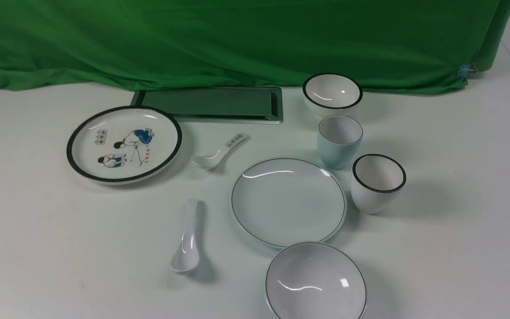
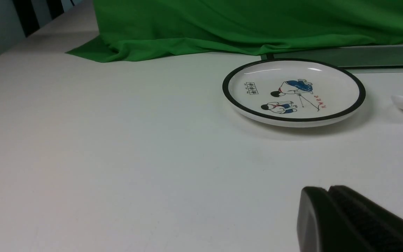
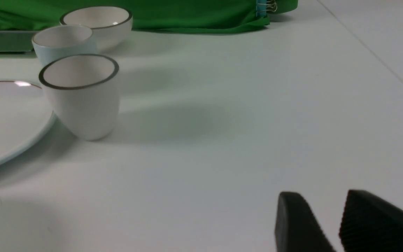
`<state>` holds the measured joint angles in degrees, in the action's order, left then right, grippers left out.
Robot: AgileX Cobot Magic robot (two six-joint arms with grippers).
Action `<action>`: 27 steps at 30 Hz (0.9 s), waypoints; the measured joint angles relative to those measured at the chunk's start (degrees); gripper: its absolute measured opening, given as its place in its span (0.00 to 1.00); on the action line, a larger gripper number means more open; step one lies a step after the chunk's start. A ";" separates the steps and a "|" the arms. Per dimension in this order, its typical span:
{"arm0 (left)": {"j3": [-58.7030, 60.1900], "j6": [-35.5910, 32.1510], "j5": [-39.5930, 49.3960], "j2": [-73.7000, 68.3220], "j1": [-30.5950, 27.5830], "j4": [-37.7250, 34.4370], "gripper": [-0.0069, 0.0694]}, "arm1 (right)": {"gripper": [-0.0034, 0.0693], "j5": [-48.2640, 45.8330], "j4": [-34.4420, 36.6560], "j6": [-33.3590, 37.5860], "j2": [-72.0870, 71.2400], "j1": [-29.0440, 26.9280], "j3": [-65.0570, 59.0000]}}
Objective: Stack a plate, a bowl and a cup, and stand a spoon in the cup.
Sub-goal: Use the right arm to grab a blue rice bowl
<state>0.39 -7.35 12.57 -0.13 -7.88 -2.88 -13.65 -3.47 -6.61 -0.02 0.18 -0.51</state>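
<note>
The plain pale plate [image 1: 288, 201] lies mid-table, its edge also in the right wrist view [image 3: 5, 119]. The shallow pale bowl [image 1: 316, 281] sits just in front of it, at the table's near edge. Behind the plate's right side stands the blue-green cup [image 1: 339, 141] [image 3: 63, 43]. The all-white spoon [image 1: 187, 241] lies left of the plate. Neither arm shows in the front view. My left gripper [image 2: 327, 190] is shut and empty over bare table, well short of the painted plate. My right gripper [image 3: 322, 197] is open and empty, far to the right of the cups.
A black-rimmed plate with painted figures [image 1: 124, 144] [image 2: 294, 91] lies at the left. A patterned spoon [image 1: 219, 151], a black-rimmed white cup [image 1: 378, 182] [image 3: 80, 94], a black-rimmed deep bowl [image 1: 332, 94] [image 3: 98, 22], a metal tray [image 1: 213, 104] and green cloth [image 1: 237, 40] fill the back.
</note>
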 joint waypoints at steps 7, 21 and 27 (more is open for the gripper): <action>0.00 0.00 0.00 0.00 0.00 0.00 0.05 | 0.38 0.16 0.00 0.00 0.00 0.00 0.00; 0.00 15.80 -7.86 0.00 0.00 -21.21 0.05 | 0.38 5.24 7.36 -28.62 0.00 0.00 0.00; 0.00 36.09 -10.75 0.00 0.00 -41.68 0.05 | 0.38 7.58 9.35 -46.19 0.00 0.00 0.00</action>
<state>0.39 28.74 1.83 -0.13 -7.88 -44.56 -6.06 5.89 -52.81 -0.02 0.18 -0.51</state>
